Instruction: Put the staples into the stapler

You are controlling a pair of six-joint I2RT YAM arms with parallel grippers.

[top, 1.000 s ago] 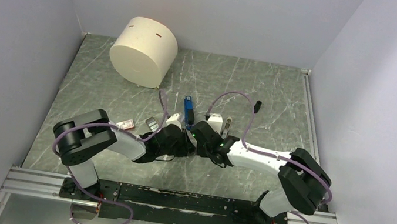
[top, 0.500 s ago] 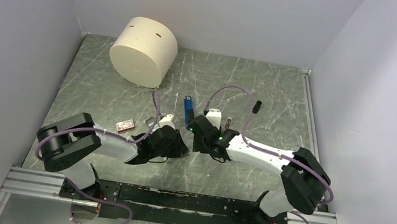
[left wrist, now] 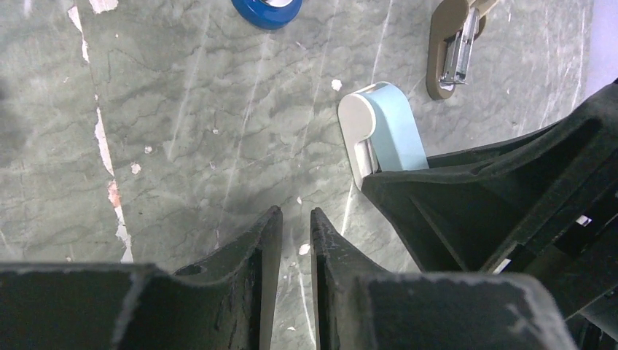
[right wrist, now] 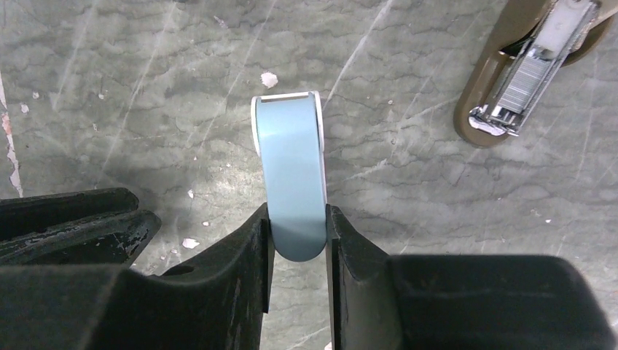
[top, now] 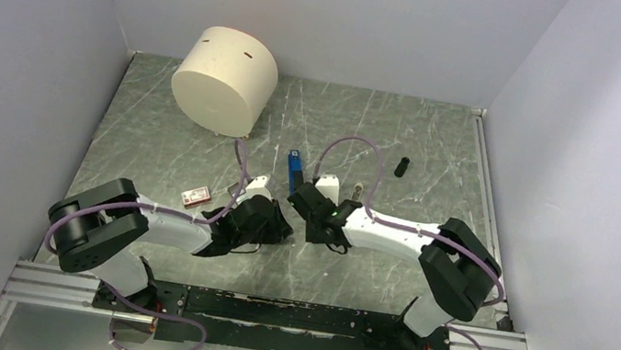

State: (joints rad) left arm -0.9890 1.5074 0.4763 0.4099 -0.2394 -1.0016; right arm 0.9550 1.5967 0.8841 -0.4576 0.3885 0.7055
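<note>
Where the marbled table [top: 439, 157] nears its far-left corner, a cream cylinder [top: 224, 79] sits. On the left gripper [left wrist: 296, 215] the fingers sit barely apart: thin slit, nothing in it. On the right gripper [right wrist: 297, 213] they pinch a pale-blue mini stapler [right wrist: 291, 168] by its near end. Blue stapler [top: 293, 170] lies mid-table, just beyond both grippers. Brown mini stapler [right wrist: 481, 95] lies right of the pale-blue one. Red-and-white staples box [top: 195, 198] lies left of the left gripper.
</note>
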